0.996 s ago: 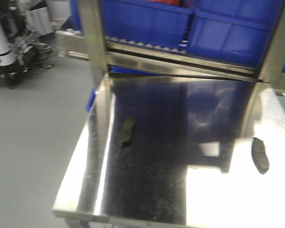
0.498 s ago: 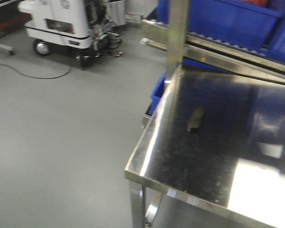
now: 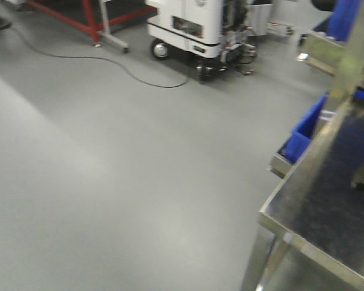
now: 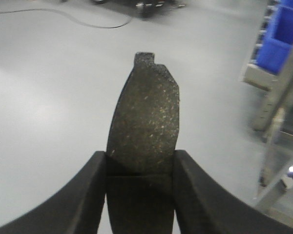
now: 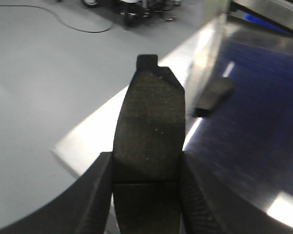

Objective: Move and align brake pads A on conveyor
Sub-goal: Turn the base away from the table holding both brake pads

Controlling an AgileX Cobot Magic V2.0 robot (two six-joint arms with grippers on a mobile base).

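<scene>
**Both grippers loaded, conveyor out of sight**

Nearest us, our left gripper [image 4: 139, 157] clamps a brake pad [image 4: 145, 112], its long axis pointing away over the floor [image 4: 49, 97]. Our right gripper [image 5: 146, 158] clamps another pad [image 5: 150, 112] above the steel tabletop [image 5: 263, 141]. A third pad [image 5: 214, 96] lies beyond. No conveyor shows.
</scene>
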